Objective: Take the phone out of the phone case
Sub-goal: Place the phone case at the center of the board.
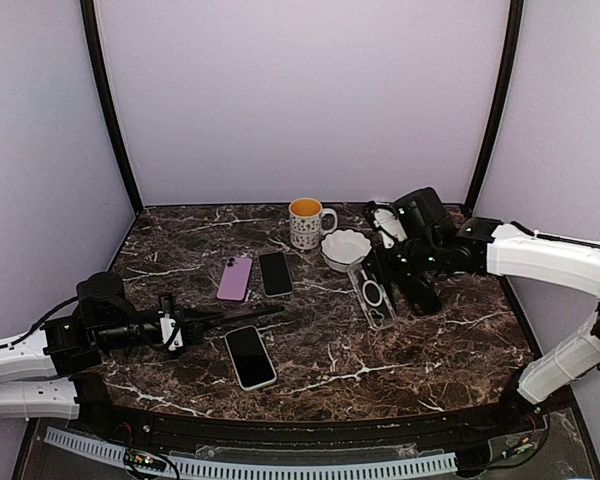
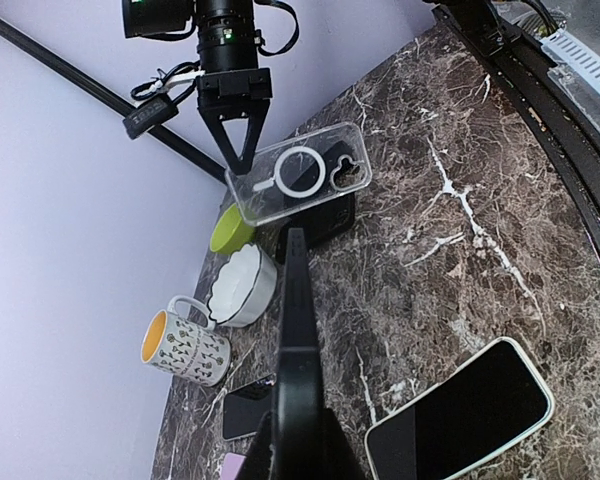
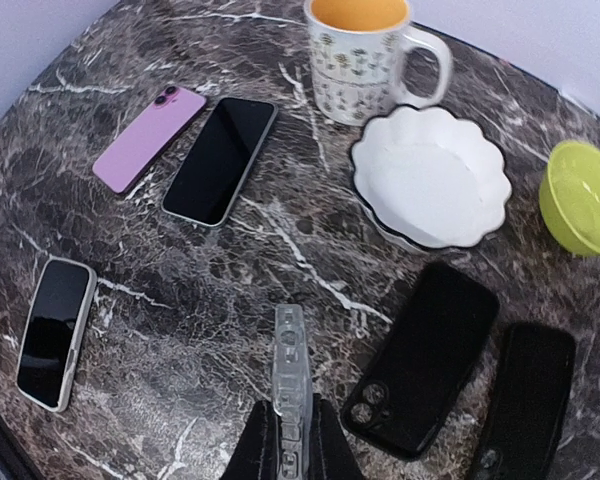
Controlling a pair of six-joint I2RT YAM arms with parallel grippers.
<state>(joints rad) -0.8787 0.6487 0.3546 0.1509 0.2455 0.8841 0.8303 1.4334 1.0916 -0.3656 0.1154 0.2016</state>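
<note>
My left gripper [image 1: 192, 322] is shut on a dark phone [image 1: 245, 315] held edge-on well above the table. In the left wrist view the phone [image 2: 298, 300] runs up from the gripper [image 2: 298, 425] as a thin black slab. My right gripper [image 1: 368, 270] is shut on one end of a clear phone case [image 1: 373, 300] with a ring on its back. That case [image 3: 291, 365] stands on edge between the right gripper's [image 3: 291, 440] fingers. The case [image 2: 300, 185] hangs apart from the phone's tip, with nothing in it.
A phone in a pale case [image 1: 250, 357] lies near the front. A pink phone [image 1: 235, 278] and a black phone [image 1: 275, 272] lie mid-table. A mug [image 1: 307, 222] and a white bowl [image 1: 345, 248] stand behind. Two black cases [image 3: 425, 355] and a green bowl [image 3: 580, 195] sit at the right.
</note>
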